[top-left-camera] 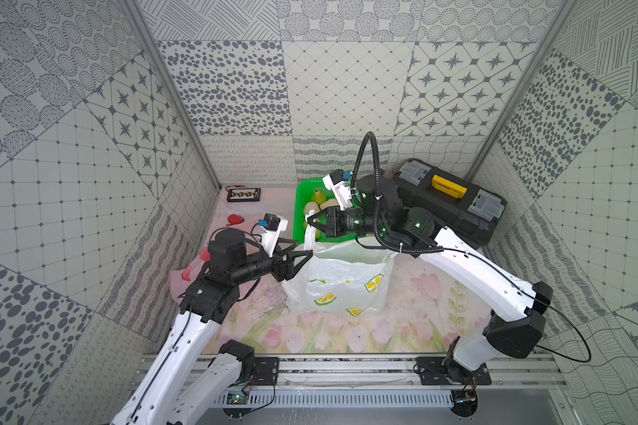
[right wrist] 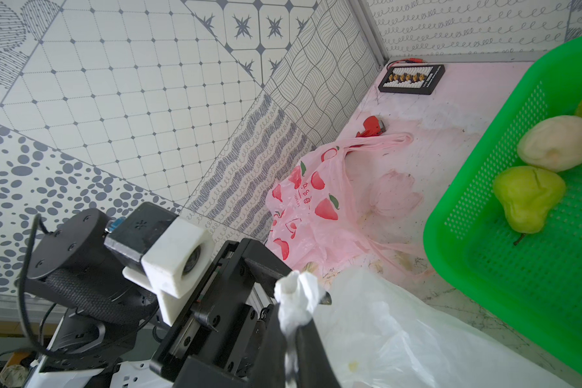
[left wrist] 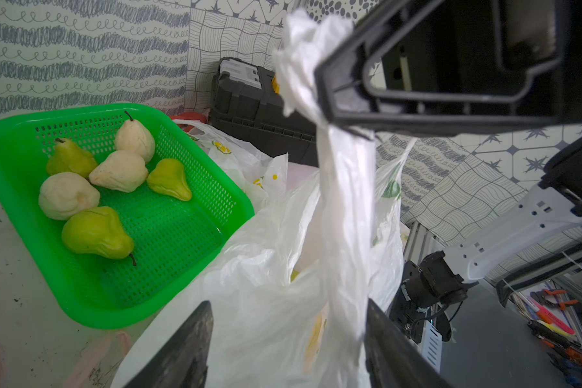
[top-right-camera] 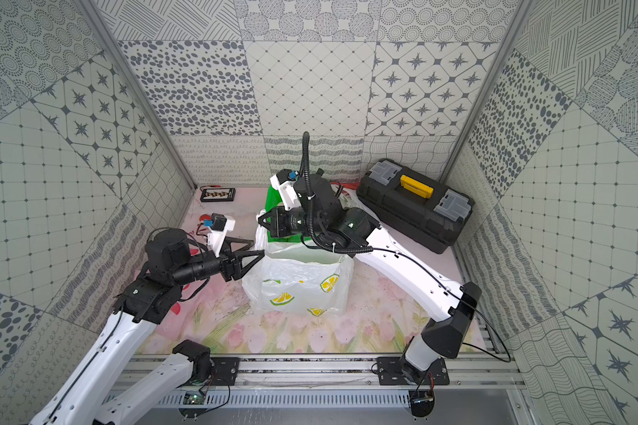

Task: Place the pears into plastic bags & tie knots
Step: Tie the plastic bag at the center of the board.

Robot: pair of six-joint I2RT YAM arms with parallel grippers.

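Right hand [top-left-camera: 309,222] pinching bag handle [left wrist: 343,201], left hand [top-left-camera: 302,247] wide, six pears [left wrist: 118,171] visible in left wrist view

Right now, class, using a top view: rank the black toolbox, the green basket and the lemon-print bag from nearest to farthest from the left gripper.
1. lemon-print bag: just beside the left gripper, at the table's middle.
2. green basket: behind the bag, toward the back wall.
3. black toolbox: in the back corner on the robot's right side.
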